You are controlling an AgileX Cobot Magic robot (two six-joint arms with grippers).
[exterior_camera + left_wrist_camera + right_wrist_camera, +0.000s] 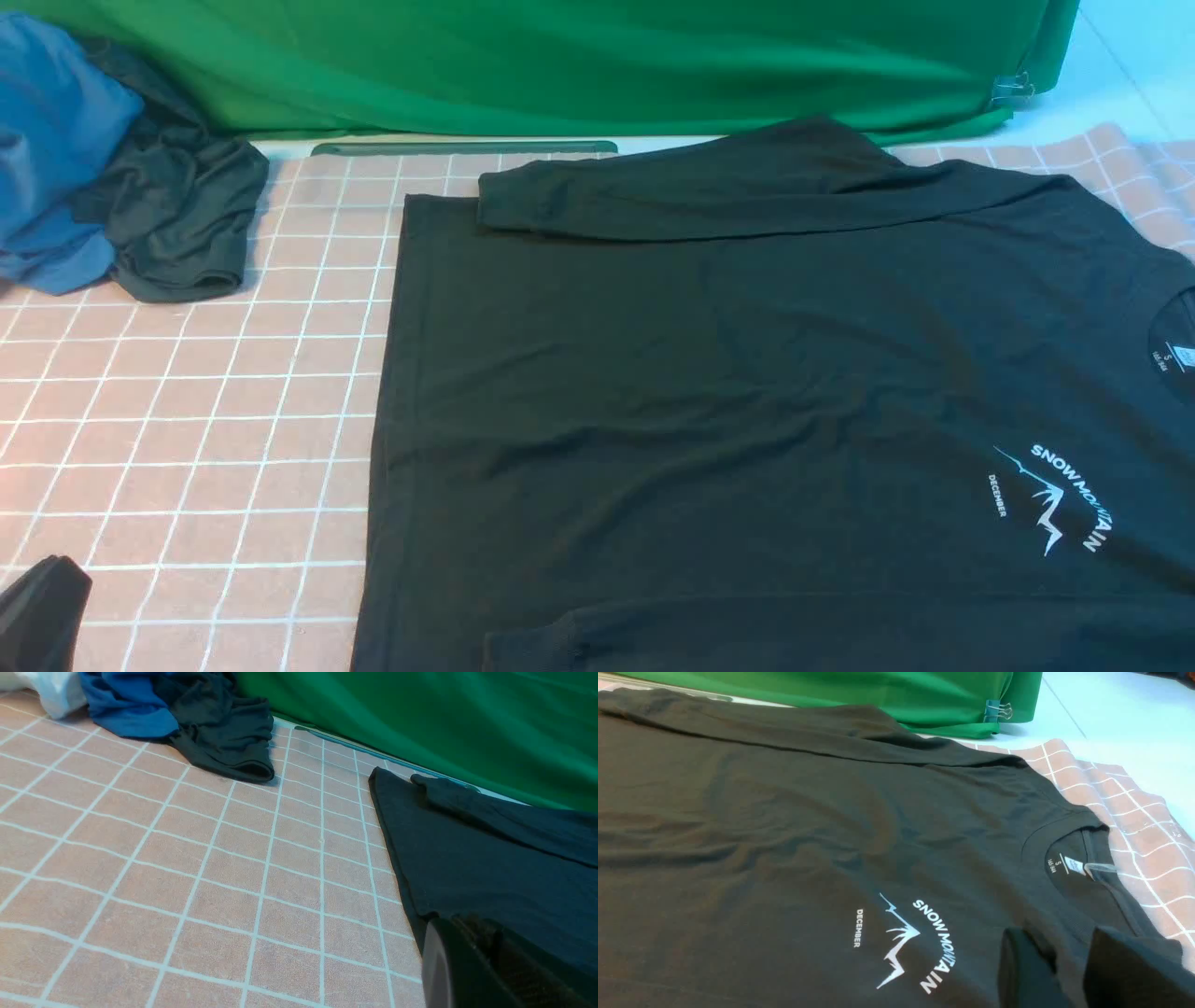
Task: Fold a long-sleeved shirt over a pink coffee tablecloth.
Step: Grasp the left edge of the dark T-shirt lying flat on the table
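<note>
Nearest on the robot's left, the left end effector (51, 583) is held well above bare pink coffee tablecloth (187, 420), its jaws closed and empty, apart from the hem of the long-sleeved shirt (747, 373). On the right, seen only from its own wrist camera, the right end effector (1059, 940) hovers well above the shirt's shoulder beside the collar (1064, 833). Its two fingers (1027, 970) stand partly apart, and no cloth shows pinched between them. The shirt lies flat and print-side up on the checked cloth, filling the middle and right of the front view. Its long axis runs across the tabletop (1111, 75), with the collar towards the robot's right and the straight hem (383, 420) towards the left. The nearer sleeve (747, 635) is folded in along the front edge. The white "SNOW MOUNTAIN DECEMBER" print (1050, 504) sits on the chest near the collar, which shows a small neck label (1073, 865). Further back, the other sleeve (700, 191) lies folded across the body along the far edge. Well to the left at the back, clear of the shirt, a crumpled dark grey-green garment (182, 224) rests on the tablecloth against a blue garment (56, 168). Behind everything hangs a bright green cloth (560, 65), fastened at its right corner by a binder clip (999, 711).
</note>
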